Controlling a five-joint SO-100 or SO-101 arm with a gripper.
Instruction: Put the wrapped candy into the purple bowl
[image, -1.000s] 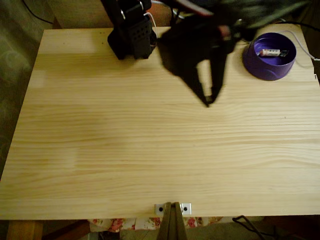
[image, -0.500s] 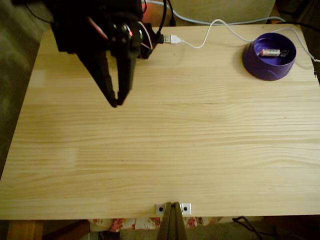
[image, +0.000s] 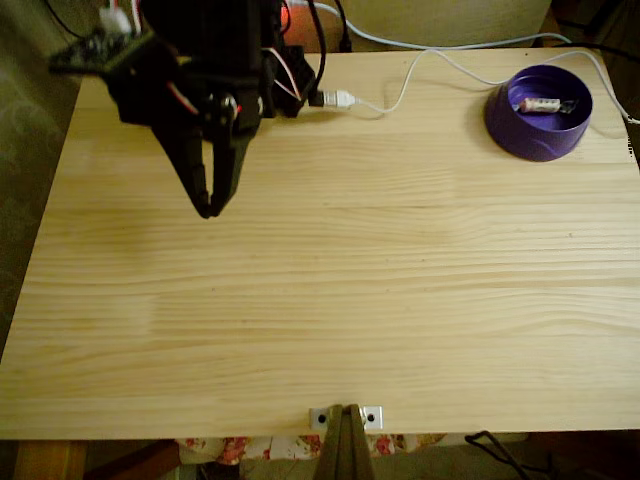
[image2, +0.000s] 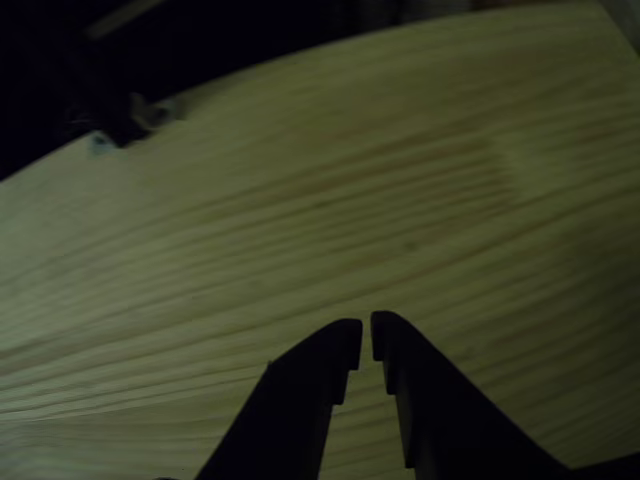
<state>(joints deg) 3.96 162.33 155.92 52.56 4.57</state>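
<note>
Top right of the fixed view, the purple bowl (image: 538, 112) sits near the far right corner of the wooden table (image: 330, 300), and there it is: the wrapped candy (image: 545, 104) lies inside it, resting against the bowl's glossy inner floor toward the far side. Nothing else shows in the bowl.

Across the table, well apart from all that, the gripper (image: 208, 208) hangs over the left part of the tabletop, fingers pointing down toward the near edge. The candy is far off to its right in this view, with a wide stretch of bare wood between them. In the other view the gripper (image2: 366, 340) comes up from the bottom edge, its two dark fingertips (image2: 340, 345) drawn almost together with just a thin slit of wood grain between them, gripping nothing.

The candy's long axis runs roughly left to right in the fixed view, tilted only slightly, with its pale body to the left and a darker twisted end toward the right. A white cable (image: 420, 70) snakes along the far edge of the table from the arm's base toward the bowl.
</note>
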